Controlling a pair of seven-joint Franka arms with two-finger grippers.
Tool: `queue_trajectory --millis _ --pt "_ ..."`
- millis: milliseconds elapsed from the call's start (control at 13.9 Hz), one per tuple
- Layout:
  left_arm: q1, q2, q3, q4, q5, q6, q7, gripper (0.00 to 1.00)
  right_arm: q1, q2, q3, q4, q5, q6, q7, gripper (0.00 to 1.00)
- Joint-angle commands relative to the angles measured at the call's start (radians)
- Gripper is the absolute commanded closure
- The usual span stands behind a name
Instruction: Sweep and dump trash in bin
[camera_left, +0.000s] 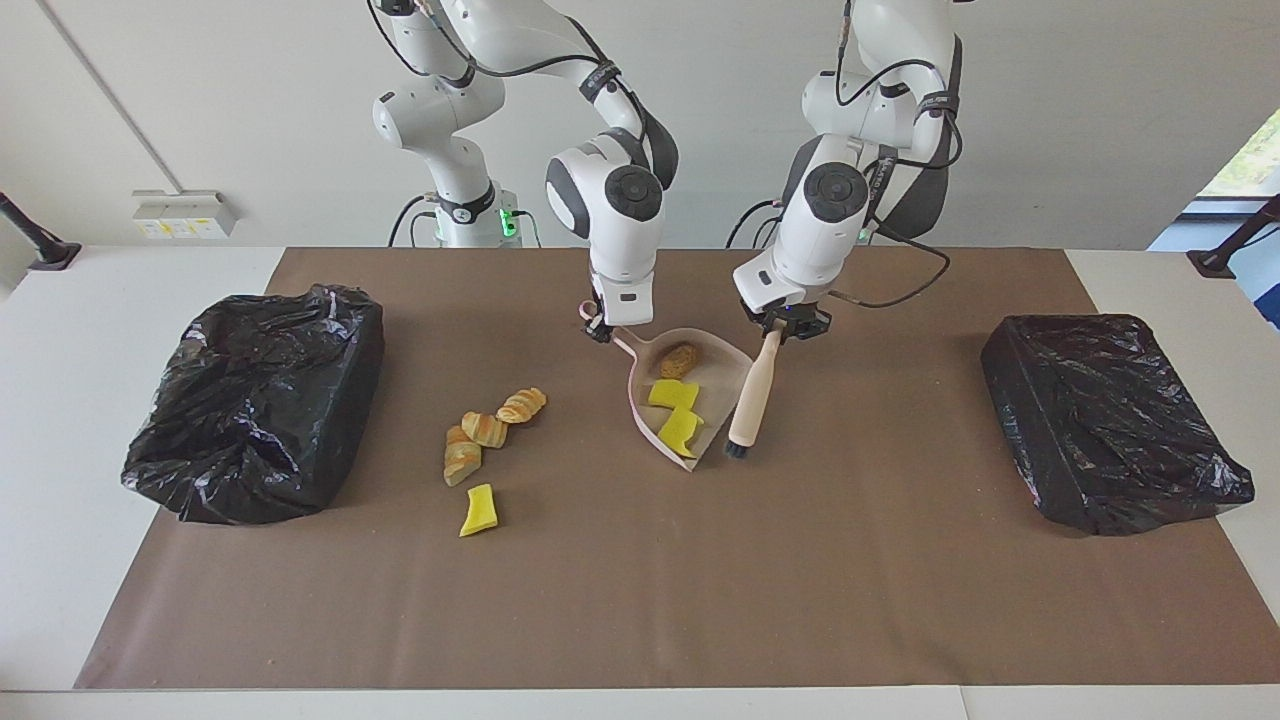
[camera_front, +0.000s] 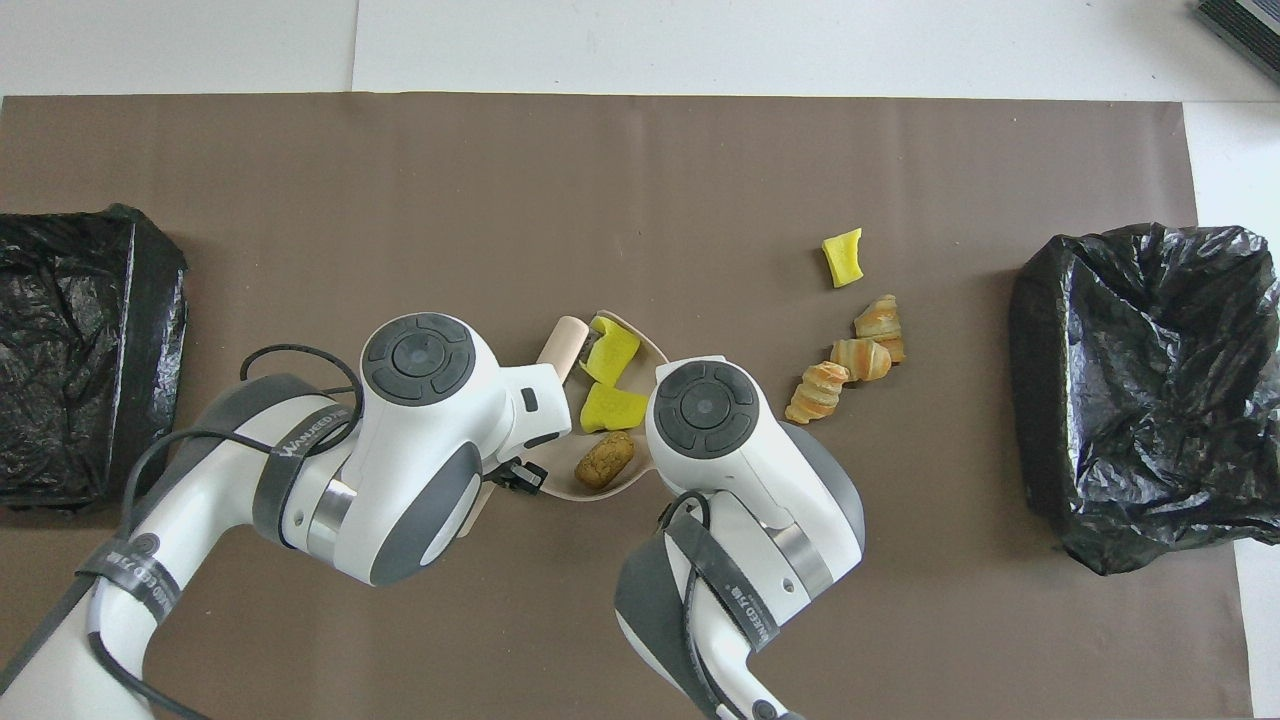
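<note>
1. Facing view had the right gripper (camera_left: 598, 330) nearest the robots, clamped shut on the handle of the pink dustpan (camera_left: 725, 368), at the pan's robot end.
2. Left gripper (camera_left: 783, 330) sat about level with it, toward the left arm's end, closed tight on the top of the wooden brush (camera_left: 753, 392). The brush slanted down away from the robots, bristle tip (camera_left: 737, 451) by the pan's open lip.
3. Inside the pan: the brown bun (camera_left: 679, 360) lay closest to the robots, then two yellow chunks (camera_left: 673, 395) (camera_left: 681, 430) farther out, the second near the lip. From overhead the same three showed between the two wrists: bun (camera_front: 605, 459), chunks (camera_front: 613, 408) (camera_front: 612, 349).
4. Still loose on the brown mat (camera_left: 640, 580), toward the right arm's end: three croissants (camera_left: 521, 405) (camera_left: 484, 429) (camera_left: 461, 456) in a touching cluster.
5. Farther from the robots than those, the third yellow chunk (camera_left: 478, 510) lay on its own, just beside the cluster.
6. Two black-bagged bins, well apart from the pan: an open one (camera_left: 255, 400) at the right arm's end, another (camera_left: 1110, 420) at the left arm's end. Couldn't see any trash in either.
</note>
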Motion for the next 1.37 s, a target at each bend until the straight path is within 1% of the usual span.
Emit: queue_trajectory --millis 0,144,359,503,647,791,862,1006,1078,1222,1294 --pt "0.04 -0.012 -0.005 -0.018 0.001 0.009 -0.03 1.0 -0.014 -0.014 0.007 0.006 0.013 -0.026 -0.013 1.0" --pt "0.041 -0.012 -0.005 -0.021 0.002 0.017 -0.091 1.0 -0.027 -0.054 0.004 0.007 -0.001 -0.041 -0.015 1.0" --pt "0.026 -0.016 -0.007 -0.036 0.002 0.061 -0.249 1.0 -0.098 -0.123 -0.002 0.012 -0.008 -0.07 -0.065 1.0" --pt "0.011 -0.042 -0.011 -0.076 0.002 0.074 -0.37 1.0 -0.151 -0.162 -0.002 0.016 -0.034 -0.077 -0.088 1.0" --pt "-0.056 -0.082 -0.013 -0.13 0.002 0.086 -0.489 1.0 -0.206 -0.184 -0.004 0.042 -0.06 -0.095 -0.09 1.0" --pt "-0.133 -0.119 -0.014 -0.185 0.002 0.143 -0.582 1.0 -0.275 -0.198 -0.004 0.071 -0.062 -0.118 -0.111 1.0" --pt "-0.174 -0.131 -0.014 -0.205 0.002 0.155 -0.669 1.0 -0.321 -0.203 -0.004 0.087 -0.062 -0.132 -0.148 1.0" --pt "-0.274 -0.142 -0.014 -0.227 0.002 0.17 -0.801 1.0 -0.41 -0.204 -0.004 0.117 -0.062 -0.162 -0.249 1.0" --pt "-0.308 -0.156 -0.014 -0.245 0.002 0.181 -0.843 1.0 -0.453 -0.204 -0.005 0.131 -0.062 -0.182 -0.303 1.0" --pt "-0.391 -0.213 -0.016 -0.314 0.002 0.207 -0.856 1.0 -0.557 -0.209 -0.008 0.159 -0.062 -0.233 -0.46 1.0" --pt "-0.428 -0.225 -0.016 -0.347 0.002 0.238 -0.862 1.0 -0.614 -0.219 -0.01 0.161 -0.062 -0.245 -0.56 1.0"
